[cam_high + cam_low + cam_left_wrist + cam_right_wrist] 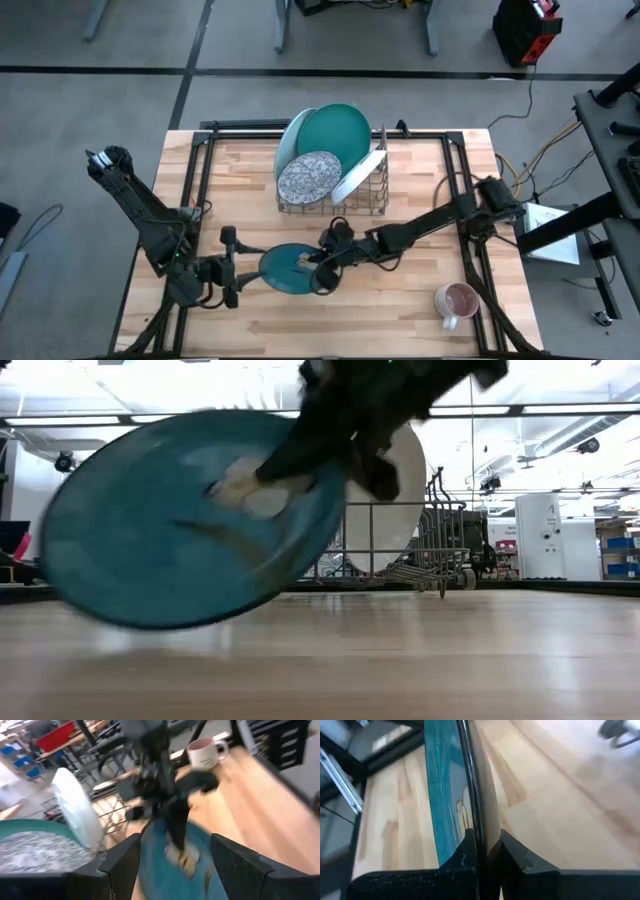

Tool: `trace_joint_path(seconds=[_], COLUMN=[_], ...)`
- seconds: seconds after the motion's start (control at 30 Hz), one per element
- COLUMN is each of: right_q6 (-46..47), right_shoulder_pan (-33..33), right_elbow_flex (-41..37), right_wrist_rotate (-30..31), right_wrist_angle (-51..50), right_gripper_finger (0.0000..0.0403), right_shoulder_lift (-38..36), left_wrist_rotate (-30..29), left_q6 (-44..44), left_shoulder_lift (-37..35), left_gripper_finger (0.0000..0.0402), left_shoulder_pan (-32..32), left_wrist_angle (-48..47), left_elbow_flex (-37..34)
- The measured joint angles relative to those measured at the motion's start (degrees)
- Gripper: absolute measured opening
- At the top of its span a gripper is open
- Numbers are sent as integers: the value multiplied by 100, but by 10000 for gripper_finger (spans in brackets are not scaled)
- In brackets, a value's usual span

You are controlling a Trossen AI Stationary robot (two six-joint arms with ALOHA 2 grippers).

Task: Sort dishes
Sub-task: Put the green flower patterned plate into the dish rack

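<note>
Now, teal plate (pixel 287 270): round, glossy glaze, tilted off the wooden table (pixel 400 320), near front edge.
My right gripper (pixel 322 268): dark fingers pinched on its thin rim.
My left gripper (pixel 232 266): spread, just beside.

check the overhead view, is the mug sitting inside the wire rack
No, the mug stands on the table near its right front corner, well apart from the wire rack.

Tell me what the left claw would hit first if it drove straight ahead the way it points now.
Most likely the teal plate that the right claw grips by its rim. It lies just beyond the open left claw, though the depth between them is hard to judge.
</note>
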Motion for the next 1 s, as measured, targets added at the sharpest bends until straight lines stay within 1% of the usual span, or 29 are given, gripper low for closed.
trace_joint_path(seconds=[0.1, 0.2, 0.3, 0.43, 0.53, 0.6, 0.67, 0.8, 0.93, 1.0], right_q6=[-179, -258, -356, -804, -1654, -1950, -2167, -2791, -3600, -4163], right_shoulder_pan=[68, 118, 114, 111, 78, 26, -102, -472, -974, -1243], right_elbow_flex=[0, 0, -2, 36, 43, 64, 127, 296, 615, 855], right_wrist_rotate=[263, 563, 720, 857, 870, 1011, 1137, 1185, 1105, 934], right_wrist_angle=[-647, -1310, -1779, -2114, -2116, -2118, -2120, -2145, -2317, -2418], right_gripper_finger=[17, 17, 17, 14, 14, 12, 11, 7, 7, 7], right_shoulder_lift=[-460, -974, -1477, -2180, -2736, -3095, -3419, -3923, -4054, -4017], left_wrist_rotate=[-226, -394, -503, -504, -508, -511, -554, -872, -982, -1209], left_q6=[-26, -20, -18, -52, -301, -528, -758, -1092, -1161, -1184], left_shoulder_lift=[-53, -114, -118, -118, -118, -118, -118, -126, -139, -167], left_gripper_finger=[229, 229, 229, 229, 229, 229, 229, 229, 229, 229], left_shoulder_pan=[-12, -21, -32, -45, -45, -45, -45, -45, -42, -40], left_wrist_angle=[-373, -375, -398, -581, -914, -1207, -1501, -1969, -2152, -2240], left_elbow_flex=[20, -8, -17, -19, -21, -23, -25, -27, -90, -155])
